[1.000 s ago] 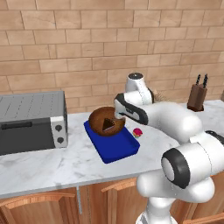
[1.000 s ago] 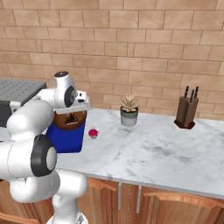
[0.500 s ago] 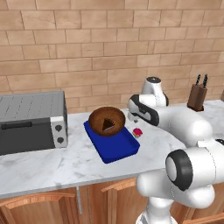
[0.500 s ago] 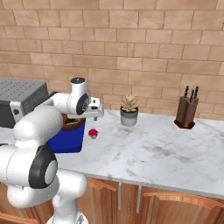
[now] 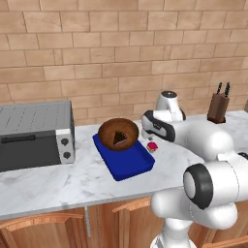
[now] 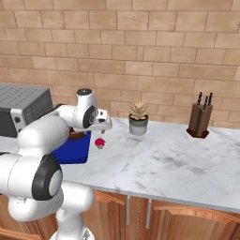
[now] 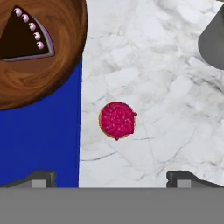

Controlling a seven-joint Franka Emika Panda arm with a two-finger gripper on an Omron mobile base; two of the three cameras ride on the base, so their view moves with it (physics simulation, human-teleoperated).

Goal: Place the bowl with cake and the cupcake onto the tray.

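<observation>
Hand view is showing the tool (image 7: pixel 111 179) open, its fingertips wide apart above the cupcake (image 7: pixel 117 120); the cupcake is sitting on the bench (image 7: pixel 166 109) just beside the tray (image 7: pixel 39 144); the bowl (image 7: pixel 43 74) is already on the tray; the cupcake is left.

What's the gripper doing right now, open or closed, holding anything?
Gripper: open, empty, above the cupcake on the counter beside the tray.
</observation>
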